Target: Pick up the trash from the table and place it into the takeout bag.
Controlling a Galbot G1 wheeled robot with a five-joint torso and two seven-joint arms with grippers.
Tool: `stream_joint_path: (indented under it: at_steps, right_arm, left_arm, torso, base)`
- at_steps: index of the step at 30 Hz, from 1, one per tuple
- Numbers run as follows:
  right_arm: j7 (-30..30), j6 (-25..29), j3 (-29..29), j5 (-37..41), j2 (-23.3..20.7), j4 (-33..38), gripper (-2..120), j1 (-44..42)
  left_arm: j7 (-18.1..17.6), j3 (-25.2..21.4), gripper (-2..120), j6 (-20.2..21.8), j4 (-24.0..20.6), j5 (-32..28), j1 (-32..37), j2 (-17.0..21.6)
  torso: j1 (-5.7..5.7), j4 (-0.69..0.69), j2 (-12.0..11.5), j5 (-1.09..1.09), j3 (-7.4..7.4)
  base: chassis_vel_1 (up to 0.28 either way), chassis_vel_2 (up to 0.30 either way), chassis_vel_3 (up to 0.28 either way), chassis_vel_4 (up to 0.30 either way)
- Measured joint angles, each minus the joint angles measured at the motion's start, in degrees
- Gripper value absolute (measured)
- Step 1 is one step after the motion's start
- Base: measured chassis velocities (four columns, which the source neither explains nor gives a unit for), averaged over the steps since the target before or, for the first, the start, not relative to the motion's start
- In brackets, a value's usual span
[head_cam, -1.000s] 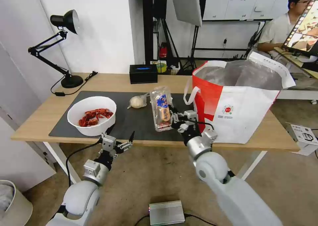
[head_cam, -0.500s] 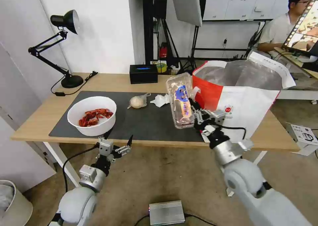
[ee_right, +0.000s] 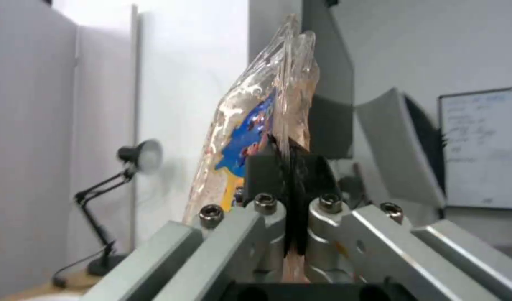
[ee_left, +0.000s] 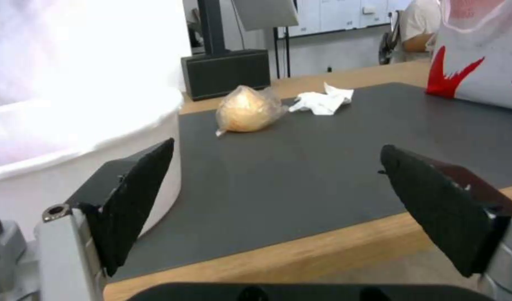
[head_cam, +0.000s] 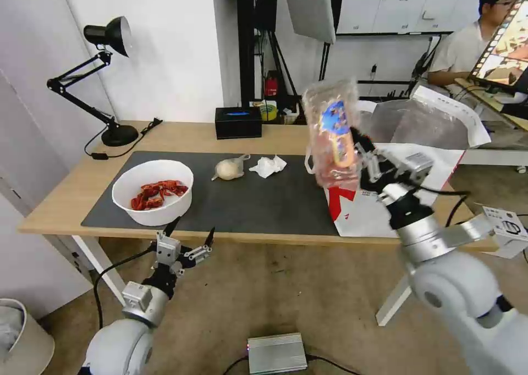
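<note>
The right gripper [head_cam: 360, 154], clenched on the clamshell box [head_cam: 331, 133] held aloft beside the takeout bag [head_cam: 407, 193] at the bench's right end, should clear the bag's rim before releasing; the left gripper [head_cam: 184, 237] waits spread below the front edge.

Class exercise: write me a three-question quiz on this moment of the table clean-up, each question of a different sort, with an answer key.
1. True or false: the right gripper holds the clear clamshell box lifted above the table.
2. Multiple choice: where is the left gripper? A. inside the takeout bag; B. open, below the table's front edge near the white bowl; C. shut on the crumpled tissue.
3. Fill in: between the bowl and the tissue on the dark mat lies the small knotted ____.

Key: 1 true; 2 B; 3 bag.
</note>
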Motion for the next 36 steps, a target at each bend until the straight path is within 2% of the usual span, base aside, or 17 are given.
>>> stream_joint_path:
  at_steps: [4,7,12,14,18,22,25,28,32,36]
  right_arm:
    - [1.1,-0.2,3.7,3.7,-2.1,0.2,0,0.7]
    - [3.1,-1.3,6.9,9.3,-4.5,-0.4,0,2.5]
    - [5.8,-3.3,8.7,13.9,-6.0,-1.5,0,4.2]
    - [8.8,-5.7,9.4,17.7,-7.1,-2.2,0,5.8]
    - [13.0,-8.3,9.5,22.8,-7.9,-3.2,0,7.8]
    - [21.0,-11.8,8.7,33.3,-8.8,-4.5,0,11.5]
    - [22.2,-12.2,8.5,35.3,-9.1,-4.8,0,12.2]
    - [26.7,-13.1,7.2,42.0,-10.7,-6.3,0,15.8]
    - [30.0,-13.4,6.0,46.0,-11.1,-7.3,0,18.4]
    - [36.0,-13.4,4.5,54.4,-10.9,-9.5,0,22.5]
  left_arm:
    - [0.0,-0.1,100,0.0,-0.2,0.0,0.0,-0.2]
    - [0.1,0.0,100,0.0,-0.2,0.1,-0.3,-0.4]
    - [0.2,0.3,100,0.0,-0.2,0.2,-0.4,-0.8]
    - [0.3,0.4,100,0.0,-0.2,0.3,-0.5,-1.1]
    - [0.3,0.3,100,0.0,-0.4,0.3,-0.6,-1.4]
    - [0.7,-0.1,100,-0.1,-0.7,0.3,-0.4,-1.5]
    - [1.0,-0.3,100,-0.1,-0.8,0.3,-0.3,-1.5]
    - [1.5,-1.0,100,-0.2,-1.0,0.1,-0.2,-1.6]
    - [1.5,-1.1,100,-0.2,-1.0,0.1,-0.2,-1.6]
    - [1.6,-0.8,100,-0.3,-1.0,0.2,-0.3,-1.9]
  torso:
    - [0.00,0.00,0.0,0.00,0.00]
    - [0.00,0.00,0.0,-0.01,0.00]
    - [0.00,0.00,0.0,-0.01,0.00]
    - [0.00,0.00,0.0,0.00,0.00]
    - [0.00,0.00,0.0,-0.01,0.00]
    - [0.00,0.00,0.0,0.00,0.00]
    - [0.00,0.00,0.0,0.00,0.00]
    - [0.00,-0.01,0.0,-0.01,0.00]
    - [0.00,0.00,0.0,-0.02,0.00]
    - [0.00,0.00,0.0,-0.02,0.00]
  base:
    - [0.000,0.000,0.000,0.000]
    - [0.000,0.000,0.000,0.000]
    - [0.000,0.000,0.000,0.000]
    - [0.000,0.000,0.000,0.000]
    - [0.000,0.000,0.000,0.000]
    - [0.000,0.000,0.000,0.000]
    - [0.000,0.000,0.000,0.000]
    - [0.000,0.000,0.000,0.000]
    - [0.000,0.000,0.000,0.000]
    - [0.000,0.000,0.000,0.000]
